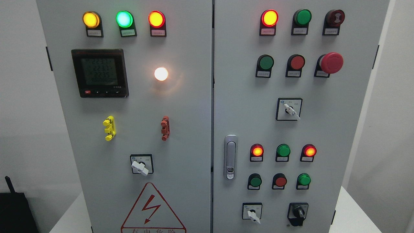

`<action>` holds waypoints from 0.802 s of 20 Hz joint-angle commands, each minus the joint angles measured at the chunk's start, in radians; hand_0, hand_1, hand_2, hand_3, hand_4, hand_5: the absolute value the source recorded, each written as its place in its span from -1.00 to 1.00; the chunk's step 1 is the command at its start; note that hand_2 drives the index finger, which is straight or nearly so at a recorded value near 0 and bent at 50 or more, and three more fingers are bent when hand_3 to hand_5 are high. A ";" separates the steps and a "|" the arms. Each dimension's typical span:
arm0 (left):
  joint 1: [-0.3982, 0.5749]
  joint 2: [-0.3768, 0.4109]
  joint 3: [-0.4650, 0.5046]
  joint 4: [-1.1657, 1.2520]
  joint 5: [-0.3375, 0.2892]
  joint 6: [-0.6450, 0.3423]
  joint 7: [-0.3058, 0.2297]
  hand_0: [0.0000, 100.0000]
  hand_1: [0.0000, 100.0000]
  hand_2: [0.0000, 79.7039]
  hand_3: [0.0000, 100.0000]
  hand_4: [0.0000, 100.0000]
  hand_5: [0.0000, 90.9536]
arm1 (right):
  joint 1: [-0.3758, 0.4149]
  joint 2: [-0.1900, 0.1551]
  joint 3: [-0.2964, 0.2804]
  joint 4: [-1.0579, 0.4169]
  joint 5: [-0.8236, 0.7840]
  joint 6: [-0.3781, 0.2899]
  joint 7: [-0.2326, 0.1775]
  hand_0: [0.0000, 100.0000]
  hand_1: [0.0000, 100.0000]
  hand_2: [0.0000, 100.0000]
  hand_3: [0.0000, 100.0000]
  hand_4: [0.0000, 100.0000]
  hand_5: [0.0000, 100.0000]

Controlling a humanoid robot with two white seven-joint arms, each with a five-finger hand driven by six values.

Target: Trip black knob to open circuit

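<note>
The black knob (298, 212) sits at the bottom right of the right door (339, 129), its pointer turned straight up on a black plate. To its left on the same row is a white selector (252, 214), its handle angled down to the right. Above them runs a row of three buttons, green (255, 181), red (280, 181) and green (303, 179), and above that three lamps, of which the outer two glow red and the middle one is an unlit green. Higher up is another white selector (289, 110), then a red mushroom stop (330, 62). A silver latch (230, 157) stands at the door's left edge. On the left door (187, 129) are a meter (100, 72) with a lit display, a glowing white lamp (161, 74), and a warning triangle (152, 210) at the bottom. Neither robot hand shows anywhere, so their fingers cannot be judged.
</note>
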 commanded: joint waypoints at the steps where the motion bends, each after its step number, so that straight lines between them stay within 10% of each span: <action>1: 0.000 0.000 0.000 0.000 -0.023 0.002 0.000 -0.76 -0.22 -1.00 -1.00 -1.00 -1.00 | -0.037 -0.005 -0.025 -0.091 -0.007 0.026 0.000 -1.00 -1.00 -1.00 1.00 0.84 0.99; 16: 0.000 0.000 0.000 0.000 -0.023 0.002 0.000 -0.76 -0.22 -1.00 -1.00 -1.00 -1.00 | -0.103 -0.022 -0.025 -0.162 -0.022 0.108 0.001 -1.00 -1.00 -1.00 1.00 0.89 1.00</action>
